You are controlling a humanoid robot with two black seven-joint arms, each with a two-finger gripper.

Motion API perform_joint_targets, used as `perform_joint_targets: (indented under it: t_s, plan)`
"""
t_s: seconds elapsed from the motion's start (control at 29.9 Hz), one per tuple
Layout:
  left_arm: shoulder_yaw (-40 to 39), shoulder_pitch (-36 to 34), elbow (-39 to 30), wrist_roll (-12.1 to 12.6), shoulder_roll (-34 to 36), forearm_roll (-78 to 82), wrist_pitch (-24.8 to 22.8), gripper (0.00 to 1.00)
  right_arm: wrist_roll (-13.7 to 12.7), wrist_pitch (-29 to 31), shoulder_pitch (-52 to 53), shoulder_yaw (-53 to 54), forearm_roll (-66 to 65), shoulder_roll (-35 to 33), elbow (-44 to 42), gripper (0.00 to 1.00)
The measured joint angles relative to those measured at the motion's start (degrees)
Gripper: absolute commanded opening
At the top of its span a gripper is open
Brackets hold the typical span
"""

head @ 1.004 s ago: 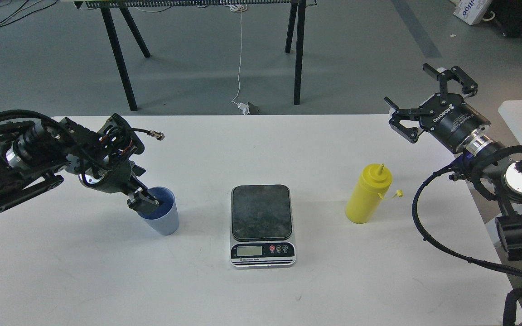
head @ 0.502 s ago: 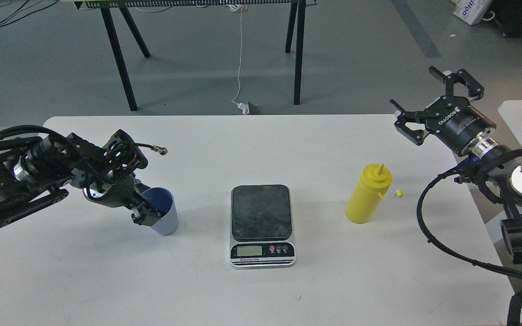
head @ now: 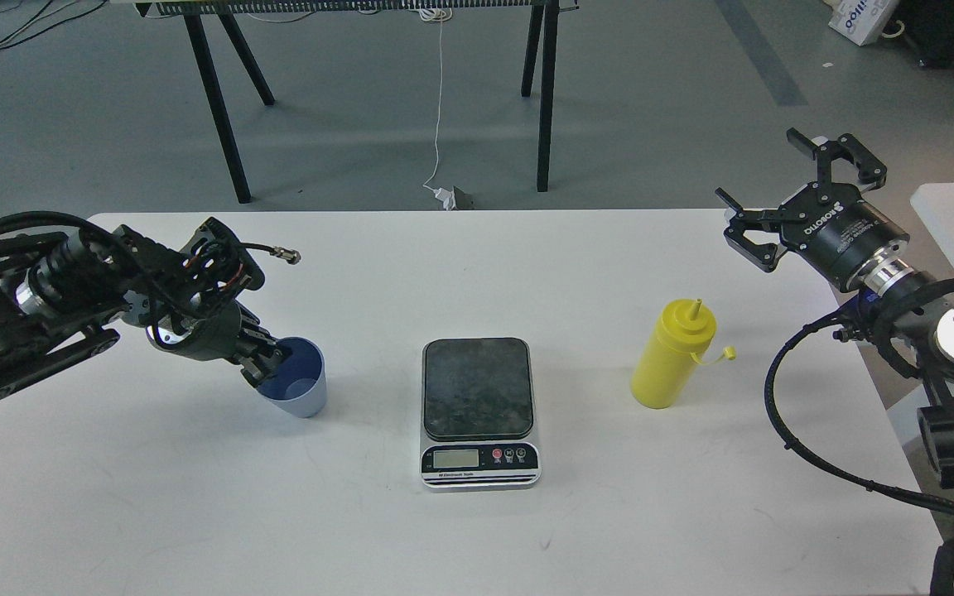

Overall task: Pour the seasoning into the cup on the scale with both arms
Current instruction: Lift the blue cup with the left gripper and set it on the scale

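Looking down at your white bench, you see the scale at its centre with nothing on the dark platform. Your left claw is at the left rim of the light-blue cup, which tilts toward the arm left of the scale; the fingers are closed and grip the rim. The yellow seasoning stands upright right of the scale, its cap hanging off to the right. Your right claw hovers far right of the bottle, fingers spread wide, grasping nothing.
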Motion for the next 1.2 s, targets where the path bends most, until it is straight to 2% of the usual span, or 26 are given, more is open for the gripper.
perform_joint_targets:
  t_s: [0.23, 0.44, 0.6, 0.87, 1.2]
  plan:
    - [-0.13, -4.15, -0.11, 0.0, 0.15, -1.38, 0.0, 0.0, 0.0, 0.0, -0.01, -0.02, 0.0, 0.0, -0.12, 0.99]
    - [-0.38, -14.68, -0.44, 0.02, -0.38, -12.65, 0.0, 0.0, 0.0, -0.03, -0.28, -0.03, 0.0, 0.0, -0.26, 0.99]
    - [-0.4, -20.72, -0.55, 0.03, -8.29, -18.55, 0.0, 0.0, 0.0, -0.43, 0.29, 1.1, 0.0, 0.39, -0.25, 0.99]
    - [2.77, -17.16, -0.15, 0.0, -20.65, -15.94, 0.0, 0.01, 0.0, -5.05, 11.49, 5.14, 0.0, -0.39, -1.48, 0.99]
    - [3.67, -14.26, 1.11, 0.02, -22.41, -13.06, 0.0, 0.01, 0.0, -5.81, 14.5, 5.08, 0.0, -1.31, -2.34, 0.99]
